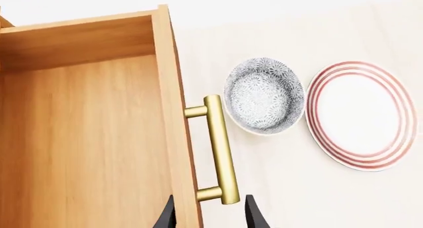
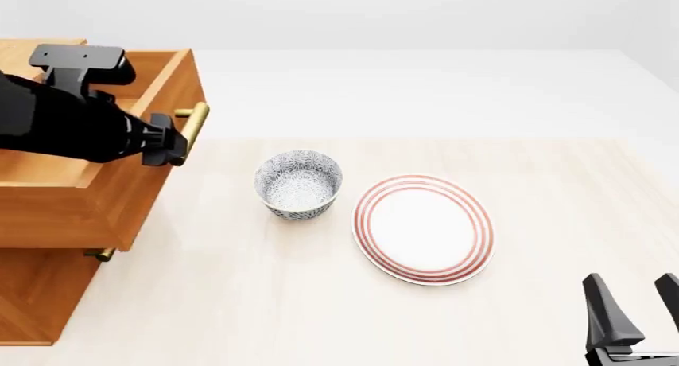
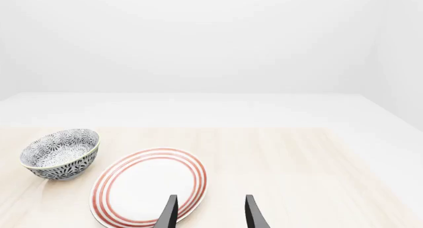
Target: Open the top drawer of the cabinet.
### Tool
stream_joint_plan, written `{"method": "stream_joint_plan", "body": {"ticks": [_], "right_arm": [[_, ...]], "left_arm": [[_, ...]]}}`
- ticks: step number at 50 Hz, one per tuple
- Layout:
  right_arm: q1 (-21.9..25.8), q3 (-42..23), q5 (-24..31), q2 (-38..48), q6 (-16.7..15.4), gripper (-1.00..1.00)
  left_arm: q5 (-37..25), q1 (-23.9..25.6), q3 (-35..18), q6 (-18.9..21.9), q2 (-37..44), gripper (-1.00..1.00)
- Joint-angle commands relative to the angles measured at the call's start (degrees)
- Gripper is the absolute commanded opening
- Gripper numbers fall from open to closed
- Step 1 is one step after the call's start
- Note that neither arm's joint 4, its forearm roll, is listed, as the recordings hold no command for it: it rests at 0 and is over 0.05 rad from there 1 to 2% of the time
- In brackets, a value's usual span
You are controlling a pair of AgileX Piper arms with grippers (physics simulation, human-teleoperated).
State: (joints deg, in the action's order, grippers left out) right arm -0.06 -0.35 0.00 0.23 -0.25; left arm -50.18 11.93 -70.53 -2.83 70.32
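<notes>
The orange-brown wooden top drawer (image 2: 106, 183) stood at the left edge of the front view, already drawn well out of the big orange-brown wooden cabinet (image 2: 37, 290), so that its open box overhung the lower fronts. Its brass bar handle (image 1: 221, 148) faced the middle of the pale worktop (image 2: 265, 302), toward the grey patterned bowl (image 2: 299, 183) and the red-ringed white plate (image 2: 424, 229).

The left arm's black tool (image 1: 210, 217) was the nearer by far. In the left wrist view its two fingers stood apart on either side of the drawer front and the bar's nearest end, the bar's long axis running away from the tool along the front panel. The fingers looked moderately open, not pressed on the brass; whether either touched it could not be told. The drawer's travel lay across the bar, toward the bowl, which sat just beside the handle.

The right arm's black tool (image 2: 637, 318) sat in the lower right corner of the front view, wide and holding nothing, well apart from the cabinet. By this showing the opening looked largely done.
</notes>
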Motion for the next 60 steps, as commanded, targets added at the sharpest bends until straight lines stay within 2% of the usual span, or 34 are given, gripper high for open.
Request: {"method": "stream_joint_plan", "body": {"ticks": [1, 18, 20, 25, 43, 45, 60], "right_arm": [[0.00, 0.00, 0.00, 0.00, -0.02, 1.00], [0.01, 0.00, -0.01, -0.01, 0.00, 1.00], [0.00, 0.00, 0.00, 0.00, 0.01, 1.00], [0.01, 0.00, 0.00, 0.00, 0.00, 1.00], [0.02, 0.00, 0.00, 0.00, 0.01, 1.00], [0.00, 0.00, 0.00, 0.00, 0.00, 1.00], [0.01, 0.00, 0.00, 0.00, -0.01, 1.00]], "left_arm": [[0.20, 2.67, -0.48, 0.66, 1.20, 1.00], [0.11, 5.20, -0.88, 0.89, 1.82, 1.00], [0.23, 6.87, -1.28, -0.10, 1.98, 1.00], [-0.03, 5.75, -0.89, 0.86, 1.86, 1.00], [0.57, 8.52, -0.79, 1.28, 3.13, 1.00], [0.55, 10.04, -1.34, 1.56, 3.56, 1.00], [0.71, 10.65, -1.46, 1.24, 3.72, 1.00]]}}
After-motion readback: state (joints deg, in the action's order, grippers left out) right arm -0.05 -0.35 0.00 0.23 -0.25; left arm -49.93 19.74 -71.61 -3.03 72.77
